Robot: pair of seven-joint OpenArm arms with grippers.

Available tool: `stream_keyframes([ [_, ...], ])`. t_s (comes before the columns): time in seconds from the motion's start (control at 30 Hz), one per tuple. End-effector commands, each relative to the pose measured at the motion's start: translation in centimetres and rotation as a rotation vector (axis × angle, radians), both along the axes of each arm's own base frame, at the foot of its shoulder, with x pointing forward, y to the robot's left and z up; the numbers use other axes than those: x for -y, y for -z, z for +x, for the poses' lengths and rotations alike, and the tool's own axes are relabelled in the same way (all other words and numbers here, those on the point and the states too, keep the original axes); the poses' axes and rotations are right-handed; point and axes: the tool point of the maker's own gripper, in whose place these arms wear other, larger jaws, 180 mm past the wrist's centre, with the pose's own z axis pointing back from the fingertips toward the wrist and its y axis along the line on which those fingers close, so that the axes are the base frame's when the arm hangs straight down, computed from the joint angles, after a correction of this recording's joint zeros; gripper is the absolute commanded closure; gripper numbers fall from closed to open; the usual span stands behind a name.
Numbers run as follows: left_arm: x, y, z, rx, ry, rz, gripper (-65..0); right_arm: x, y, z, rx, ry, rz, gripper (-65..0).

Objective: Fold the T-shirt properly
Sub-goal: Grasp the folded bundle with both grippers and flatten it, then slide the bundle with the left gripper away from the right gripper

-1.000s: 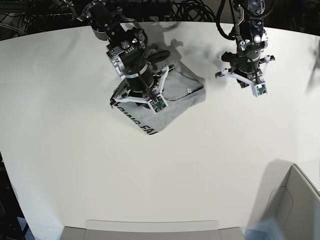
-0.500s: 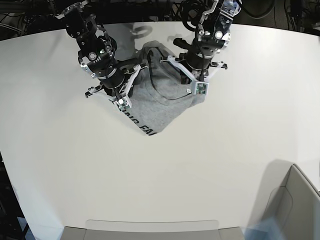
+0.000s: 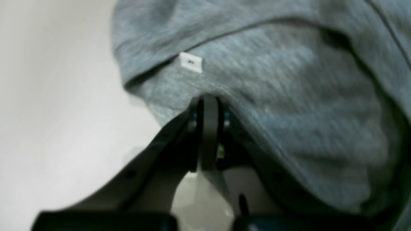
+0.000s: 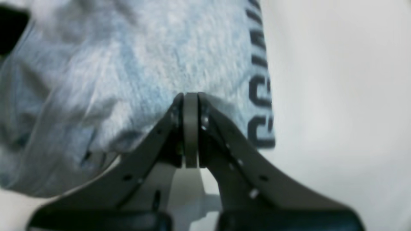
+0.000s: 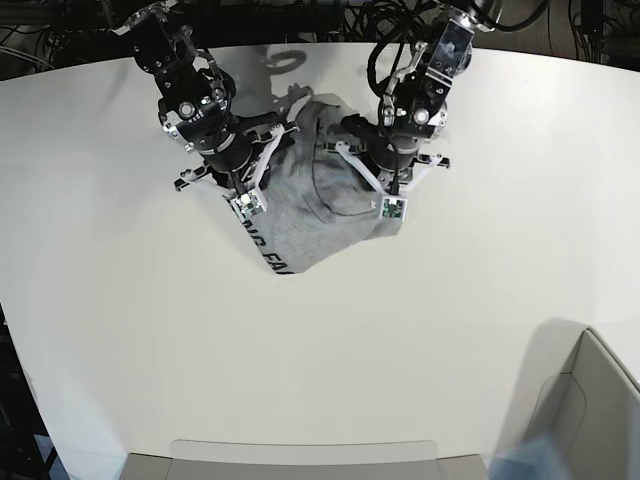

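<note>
The T-shirt (image 5: 320, 215) lies bunched in a rough heap toward the far side of the white tabletop (image 5: 330, 350), between the two arms, with one corner pointing toward the near edge. Black block lettering (image 5: 268, 252) runs along its lower left edge in the base view, and a dark neckline curve shows on the grey cloth near the middle. The right gripper (image 5: 243, 205), on the left of the base view, sits at the lettered edge of the T-shirt; in its wrist view the gripper (image 4: 190, 102) has its jaws pressed together with the grey fabric (image 4: 135, 64) bunched right at the tips, clamped on the cloth beside the printed letters (image 4: 261, 106). The left gripper (image 5: 390, 208), on the right of the base view, is at the opposite edge of the heap; its wrist view shows the gripper (image 3: 208, 106) with jaws closed on a fold of the T-shirt (image 3: 289, 96), just below a small white label (image 3: 190, 62) sewn at a seam. A light grey bin (image 5: 585, 410) stands at the near right corner, well apart from the cloth.
</note>
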Motion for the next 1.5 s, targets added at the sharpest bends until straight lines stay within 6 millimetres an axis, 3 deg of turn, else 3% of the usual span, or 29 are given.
stream_keyframes([
  [0.0, 0.1, -1.4, 1.2, 0.054, -0.006, -0.008, -1.8, -0.6, -2.3, 1.2, 0.077, 0.002, 0.038, 0.0],
  [0.23, 1.5, -7.8, 2.1, 0.214, 0.007, -0.09, -1.8, 2.5, -6.9, 3.6, 0.212, 0.1, 0.058, 0.0],
  [0.47, 4.2, -6.2, -4.4, 0.114, 0.097, -0.135, -1.7, 7.6, -7.2, 4.6, 0.234, 0.195, -0.014, 0.0],
  [0.63, 8.0, -4.5, -9.0, 0.034, 0.284, -0.136, -1.7, 9.1, -5.8, 5.3, 0.202, 0.219, -0.049, 0.0],
  [0.77, 7.7, -2.5, -9.7, -0.011, 0.302, -0.096, -1.7, 9.1, -3.1, 5.5, 0.131, 0.215, -0.059, 0.0],
  [0.9, 6.6, 0.0, -7.7, -0.036, 0.303, -0.016, -1.7, 7.5, -0.5, 5.0, 0.089, 0.135, -0.042, 0.0],
  [1.0, 5.7, 1.4, -7.2, -0.055, 0.291, 0.02, -1.7, 6.5, 0.2, 4.2, 0.066, 0.106, -0.037, 0.0],
  [1.1, 2.9, 0.8, -4.7, -0.024, 0.194, 0.039, -1.7, 5.0, 0.6, 3.0, 0.051, 0.051, -0.034, 0.0],
  [1.27, -3.7, 0.2, -1.1, 0.016, -0.003, 0.084, -1.8, 1.3, 1.4, 0.5, 0.018, -0.058, -0.009, 0.0],
  [1.37, -5.0, -1.3, 2.9, 0.116, -0.032, 0.108, -1.8, -0.7, 1.7, -0.5, 0.005, -0.12, 0.0, 0.0],
  [1.47, -6.0, -1.0, 5.7, 0.156, -0.051, 0.144, -1.8, -2.5, 1.8, -1.4, -0.002, -0.168, 0.016, 0.0],
])
